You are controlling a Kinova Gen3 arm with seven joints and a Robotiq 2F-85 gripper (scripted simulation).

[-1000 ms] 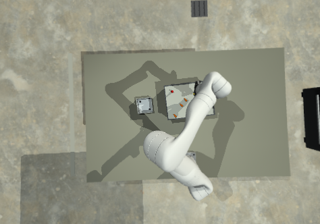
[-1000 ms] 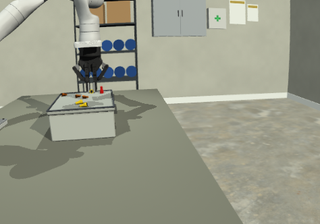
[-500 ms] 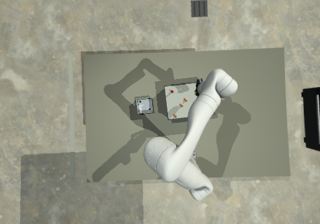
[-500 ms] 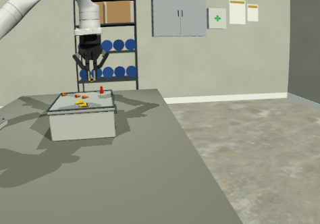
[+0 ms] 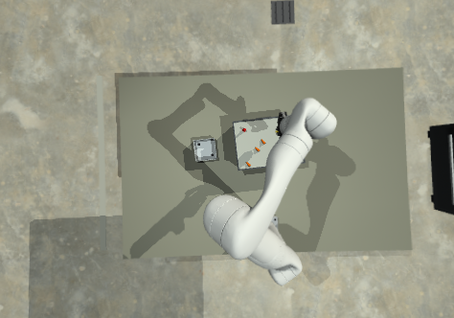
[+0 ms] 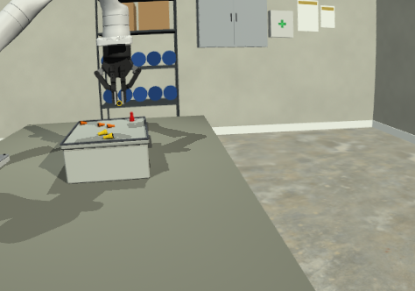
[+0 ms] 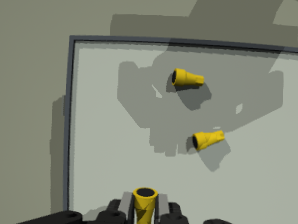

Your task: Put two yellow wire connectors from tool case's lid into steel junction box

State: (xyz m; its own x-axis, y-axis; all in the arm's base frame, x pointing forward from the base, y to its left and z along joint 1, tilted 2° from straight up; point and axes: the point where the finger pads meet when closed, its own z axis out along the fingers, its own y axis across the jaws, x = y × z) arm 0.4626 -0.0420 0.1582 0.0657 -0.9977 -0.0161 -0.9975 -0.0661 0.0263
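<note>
My gripper (image 6: 119, 98) (image 7: 144, 208) is shut on a yellow wire connector (image 6: 119, 103) (image 7: 145, 199) and holds it level, well above the back of the tool case's lid (image 5: 249, 137) (image 6: 129, 133) (image 7: 115, 150). Two more yellow connectors (image 7: 187, 78) (image 7: 207, 139) (image 6: 102, 132) (image 6: 108, 136) lie on the lid. The steel junction box (image 5: 205, 149) stands open on the table, left of the case in the overhead view. My arm hides the gripper in that view.
Three orange connectors (image 5: 263, 141) (image 5: 258, 148) (image 5: 248, 164) and a red one (image 5: 244, 129) (image 6: 131, 117) also sit on the lid. A shelf rack (image 6: 175, 45) stands behind the table (image 5: 359, 169). A black object (image 5: 442, 169) is on the floor to the right.
</note>
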